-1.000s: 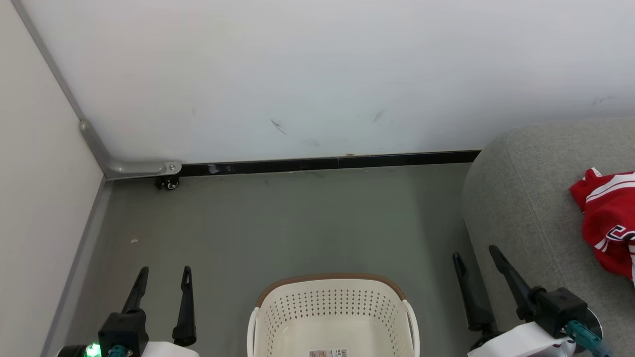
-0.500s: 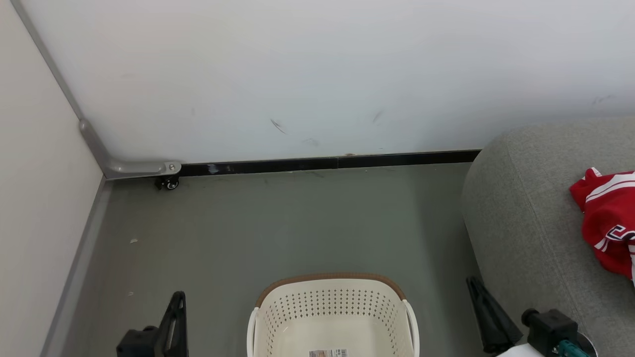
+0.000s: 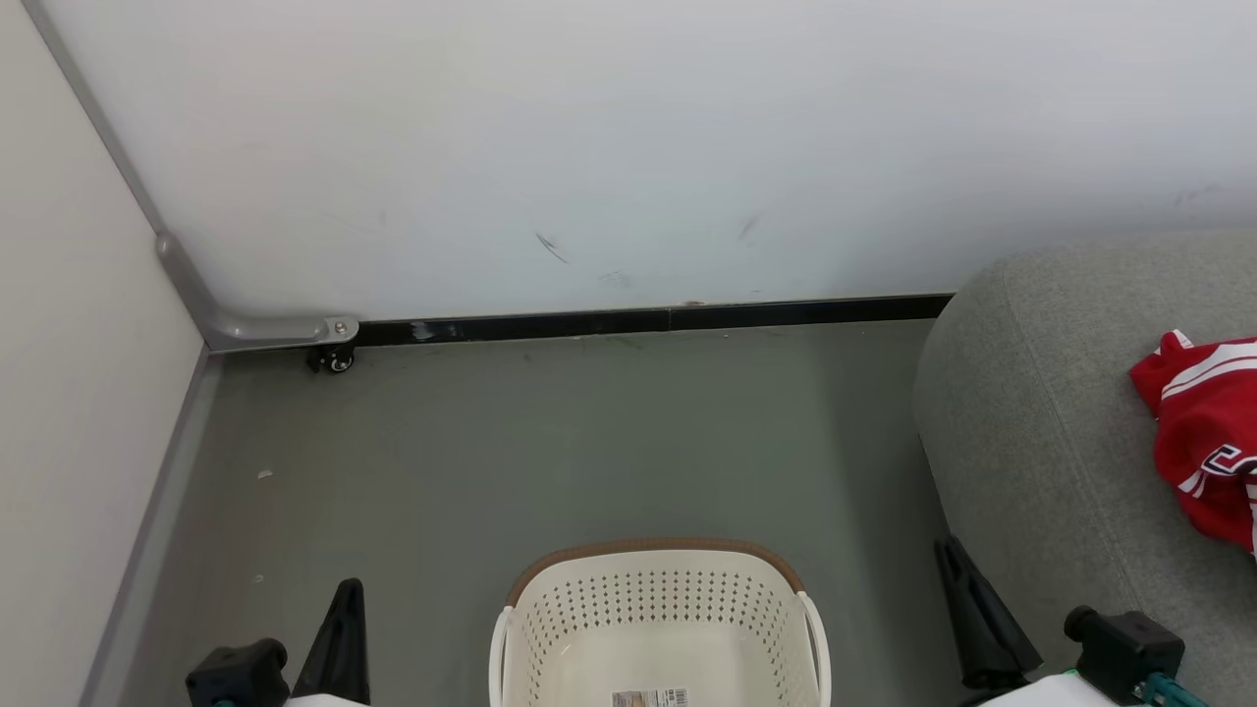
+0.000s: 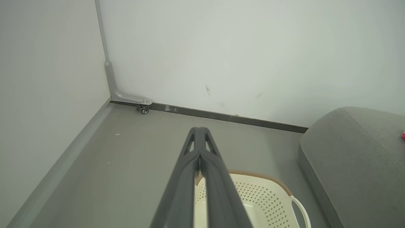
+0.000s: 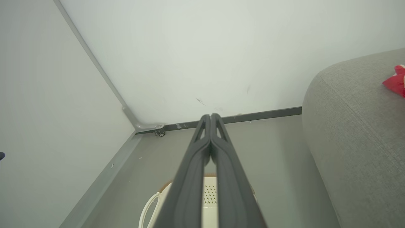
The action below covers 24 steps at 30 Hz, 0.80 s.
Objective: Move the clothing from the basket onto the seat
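On the grey seat [image 3: 1041,412], at the right edge of the head view, lies one bundle of red clothing [image 3: 1203,432]. It shows white stripes and a bit of dark, white-outlined lettering. The picture's edge cuts it off, so I cannot tell whether it is one garment or more. It lies well apart from the basket.

One cream basket [image 3: 656,589] with a brown rim stands on the grey floor [image 3: 589,442] at the bottom middle of the head view, just left of the seat and not touching it. One small label [image 3: 649,698] lies on the part of its bottom that shows. Its perforated far wall is in plain sight.

Two grippers are in view, one on each side of the basket. The left gripper [image 4: 199,130] has its two dark fingers pressed together along their length, tips meeting, holding nothing; it points over the bare floor left of the basket toward the far white wall. The right gripper [image 5: 210,117] likewise has both fingers closed against each other, with nothing between them, above the floor between basket and seat.

One black baseboard [image 3: 648,321] runs along the white wall [image 3: 628,147], and one small caster [image 3: 337,361] sits under a grey bracket [image 3: 265,329] in the corner.
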{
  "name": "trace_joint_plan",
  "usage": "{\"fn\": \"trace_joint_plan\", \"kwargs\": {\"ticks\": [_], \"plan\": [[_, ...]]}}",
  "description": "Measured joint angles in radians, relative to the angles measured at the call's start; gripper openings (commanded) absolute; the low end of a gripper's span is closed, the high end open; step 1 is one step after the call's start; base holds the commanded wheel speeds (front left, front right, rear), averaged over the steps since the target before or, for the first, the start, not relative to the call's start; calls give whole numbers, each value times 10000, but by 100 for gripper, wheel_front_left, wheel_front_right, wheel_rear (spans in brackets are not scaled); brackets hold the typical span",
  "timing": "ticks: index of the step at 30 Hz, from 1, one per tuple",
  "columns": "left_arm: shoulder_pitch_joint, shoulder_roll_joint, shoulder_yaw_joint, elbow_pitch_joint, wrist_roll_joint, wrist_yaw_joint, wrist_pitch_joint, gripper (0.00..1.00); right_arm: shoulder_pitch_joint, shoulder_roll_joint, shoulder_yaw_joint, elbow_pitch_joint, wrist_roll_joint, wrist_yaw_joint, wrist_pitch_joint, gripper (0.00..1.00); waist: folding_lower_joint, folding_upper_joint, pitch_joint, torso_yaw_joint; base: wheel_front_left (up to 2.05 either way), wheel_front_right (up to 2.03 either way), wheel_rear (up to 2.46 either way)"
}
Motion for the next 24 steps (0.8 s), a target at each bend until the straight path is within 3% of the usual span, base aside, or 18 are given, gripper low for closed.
{"fn": "trace_joint_plan", "kwargs": {"ticks": [8,24], "plan": [[1,-128,345,-90,-1058,-360,295,0,-9,2,-165,-36,1526,0,182,0,23,0,9,13,0,0,0],[0,-426,1007,-167,-3141,-1064,826,0,-60,-132,-387,-94,4067,0,558,0,158,0,-73,38,0,0,0]]}}
